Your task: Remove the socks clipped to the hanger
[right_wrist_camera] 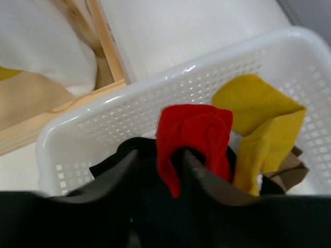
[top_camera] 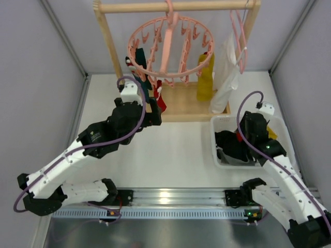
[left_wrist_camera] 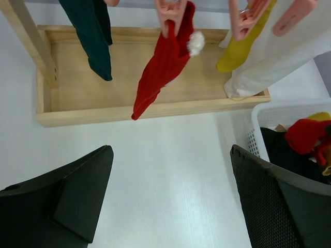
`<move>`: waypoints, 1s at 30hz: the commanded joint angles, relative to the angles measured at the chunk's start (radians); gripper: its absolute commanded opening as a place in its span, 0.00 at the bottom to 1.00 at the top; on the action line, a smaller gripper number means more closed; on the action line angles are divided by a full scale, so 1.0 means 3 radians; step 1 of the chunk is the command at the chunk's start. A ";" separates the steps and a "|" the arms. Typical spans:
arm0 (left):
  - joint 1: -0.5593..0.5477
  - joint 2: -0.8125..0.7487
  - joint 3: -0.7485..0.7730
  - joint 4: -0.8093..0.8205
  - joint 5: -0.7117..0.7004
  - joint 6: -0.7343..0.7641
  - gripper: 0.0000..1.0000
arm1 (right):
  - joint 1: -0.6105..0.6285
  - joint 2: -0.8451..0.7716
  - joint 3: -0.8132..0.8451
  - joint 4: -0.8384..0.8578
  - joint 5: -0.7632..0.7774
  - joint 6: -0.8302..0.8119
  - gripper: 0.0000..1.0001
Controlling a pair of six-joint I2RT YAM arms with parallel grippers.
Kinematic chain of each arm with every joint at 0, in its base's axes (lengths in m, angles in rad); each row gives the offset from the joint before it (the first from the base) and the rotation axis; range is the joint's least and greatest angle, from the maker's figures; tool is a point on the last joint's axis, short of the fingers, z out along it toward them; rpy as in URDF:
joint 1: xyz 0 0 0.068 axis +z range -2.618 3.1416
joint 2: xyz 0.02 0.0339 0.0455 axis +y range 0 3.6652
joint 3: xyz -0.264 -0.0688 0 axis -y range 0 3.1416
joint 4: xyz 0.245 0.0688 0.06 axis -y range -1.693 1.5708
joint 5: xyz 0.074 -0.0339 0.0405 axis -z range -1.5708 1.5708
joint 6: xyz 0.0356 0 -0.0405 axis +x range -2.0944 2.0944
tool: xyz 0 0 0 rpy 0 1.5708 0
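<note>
Bright, even light with soft shadows; glare on the metal rail (top_camera: 165, 196); right claw (right_wrist_camera: 159, 155) blurred close-up.

A robotics lab cell: grey panels (top_camera: 31, 51) wall in a white desk (top_camera: 176, 150), with robot arms (top_camera: 67, 163) bolted to a metal rail (top_camera: 176, 199)

White table (top_camera: 176, 150), wooden rack's shallow base tray (top_camera: 181, 105) resting at its far side, white perforated basket (top_camera: 214, 142) at right near the tray's corner, metal rail (top_camera: 176, 197) along the near edge

Socks (top_camera: 160, 99) under hanger (top_camera: 170, 46), basket (top_camera: 215, 139) rightward
</note>
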 commanded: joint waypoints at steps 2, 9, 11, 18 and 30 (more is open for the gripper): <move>-0.0005 -0.0370 -0.0321 0.0016 -0.0096 0.0115 0.98 | -0.0197 0.0152 -0.0027 0.0218 -0.0538 -0.0040 0.67; 0.0000 -0.0805 -0.0568 -0.0270 -0.0331 0.0130 0.98 | -0.0166 -0.0063 0.0219 0.0335 -0.1180 -0.0137 0.99; 0.0000 -0.0765 -0.0512 -0.0463 -0.0403 0.0100 0.99 | -0.0156 -0.0073 0.0178 0.0712 -0.1847 -0.0081 1.00; 0.0000 -0.0831 -0.0563 -0.0552 -0.0581 0.0391 0.98 | 0.0824 0.0412 0.0244 0.1547 -0.1461 -0.0034 0.99; 0.1738 -0.0964 -0.0977 -0.0153 0.0496 0.0432 0.98 | 0.2089 0.1531 0.0300 0.2873 -0.0165 -0.0377 0.99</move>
